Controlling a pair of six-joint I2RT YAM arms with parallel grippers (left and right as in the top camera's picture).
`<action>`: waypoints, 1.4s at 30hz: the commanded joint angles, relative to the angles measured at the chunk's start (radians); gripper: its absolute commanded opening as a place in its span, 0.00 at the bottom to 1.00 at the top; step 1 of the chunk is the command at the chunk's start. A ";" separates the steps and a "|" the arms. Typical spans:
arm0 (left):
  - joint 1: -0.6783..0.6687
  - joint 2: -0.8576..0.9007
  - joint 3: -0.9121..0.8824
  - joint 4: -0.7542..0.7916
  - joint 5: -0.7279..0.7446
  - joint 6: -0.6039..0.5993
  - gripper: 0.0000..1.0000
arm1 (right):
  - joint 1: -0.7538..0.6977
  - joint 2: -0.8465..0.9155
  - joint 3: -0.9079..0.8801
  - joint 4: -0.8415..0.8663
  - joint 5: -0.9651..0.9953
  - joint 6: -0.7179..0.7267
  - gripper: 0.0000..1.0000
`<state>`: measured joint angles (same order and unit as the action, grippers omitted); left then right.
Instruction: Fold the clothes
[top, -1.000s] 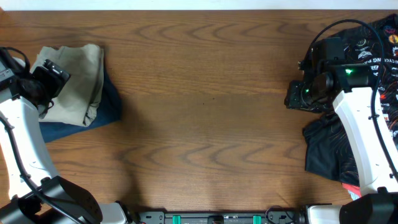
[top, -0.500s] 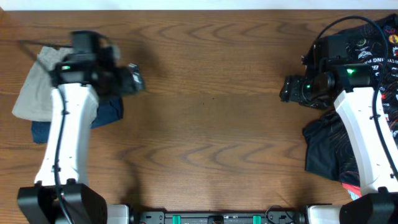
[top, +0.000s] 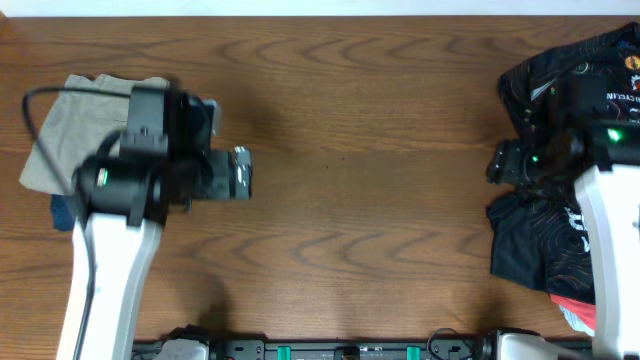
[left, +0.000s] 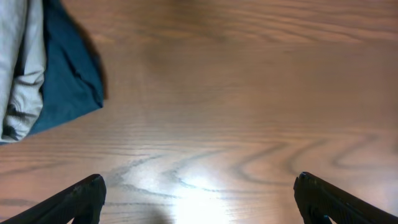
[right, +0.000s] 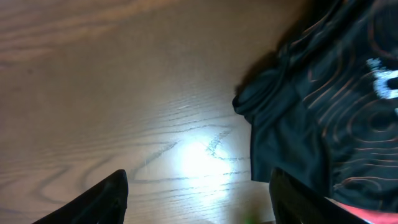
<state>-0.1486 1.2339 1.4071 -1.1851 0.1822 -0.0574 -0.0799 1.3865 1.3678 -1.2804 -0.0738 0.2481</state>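
Note:
A folded stack lies at the table's left: a beige garment on a dark blue one. Both show at the left edge of the left wrist view, the beige over the blue. A crumpled pile of black printed clothes lies at the right and fills the right side of the right wrist view. My left gripper is open and empty over bare wood, just right of the stack; its fingers are wide apart. My right gripper is open and empty at the pile's left edge, fingers spread.
The wooden table spans the view between the two arms. A red patch of cloth peeks from under the black pile at the lower right. Cables run along both arms.
My left arm has swung right, off the folded stack, to bare wood beside it. My right gripper has moved slightly right and down toward the black pile.

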 joint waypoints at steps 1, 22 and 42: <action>-0.067 -0.124 -0.035 -0.013 -0.042 0.020 0.98 | 0.024 -0.120 -0.055 0.027 0.028 -0.020 0.72; -0.156 -0.987 -0.460 0.021 -0.356 -0.023 0.98 | 0.061 -0.615 -0.583 0.468 0.026 -0.093 0.99; -0.156 -0.981 -0.507 0.064 -0.348 -0.030 0.98 | 0.061 -0.393 -0.588 0.477 0.017 -0.092 0.99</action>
<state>-0.2996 0.2470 0.9066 -1.1210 -0.1577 -0.0780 -0.0273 0.9771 0.7876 -0.8017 -0.0528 0.1707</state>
